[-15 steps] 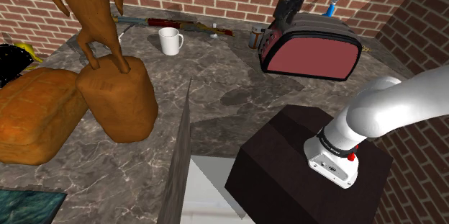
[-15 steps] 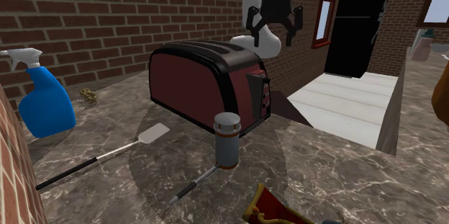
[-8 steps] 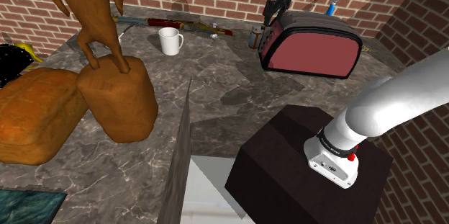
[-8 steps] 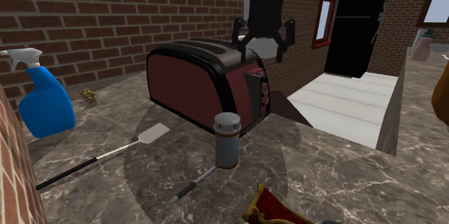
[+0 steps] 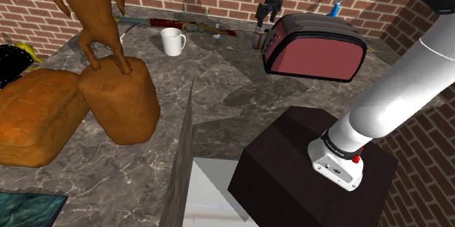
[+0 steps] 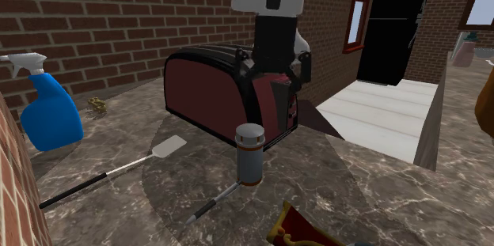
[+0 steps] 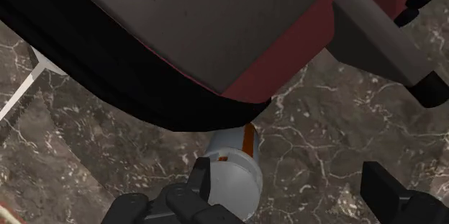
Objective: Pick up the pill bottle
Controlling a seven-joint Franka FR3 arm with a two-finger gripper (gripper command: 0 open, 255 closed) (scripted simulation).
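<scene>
The pill bottle (image 6: 251, 155) is a grey cylinder with a flat cap and an orange band at its base. It stands upright on the marble counter (image 6: 372, 193), just off the end of a dark red toaster (image 6: 207, 88). My gripper (image 6: 275, 72) hangs open above and behind the bottle, at the toaster's end face. In the shoulder view the gripper (image 5: 264, 21) is right over the bottle (image 5: 257, 40). In the wrist view the bottle (image 7: 232, 173) sits below the gripper (image 7: 295, 201), close against one finger and not clasped. The toaster (image 7: 216, 35) hides the bottle's base there.
A blue spray bottle (image 6: 49, 115) and a long spatula (image 6: 119, 169) lie by the brick wall (image 6: 127, 23). A white mug (image 5: 172, 41), a brown loaf (image 5: 36, 116) and a brown figure on a block (image 5: 120, 94) stand at the shoulder view's left. The counter drops off near the stand (image 5: 306, 167).
The gripper has moved down and toward the shoulder view's left, from above the toaster to its end over the pill bottle. It has stayed open.
</scene>
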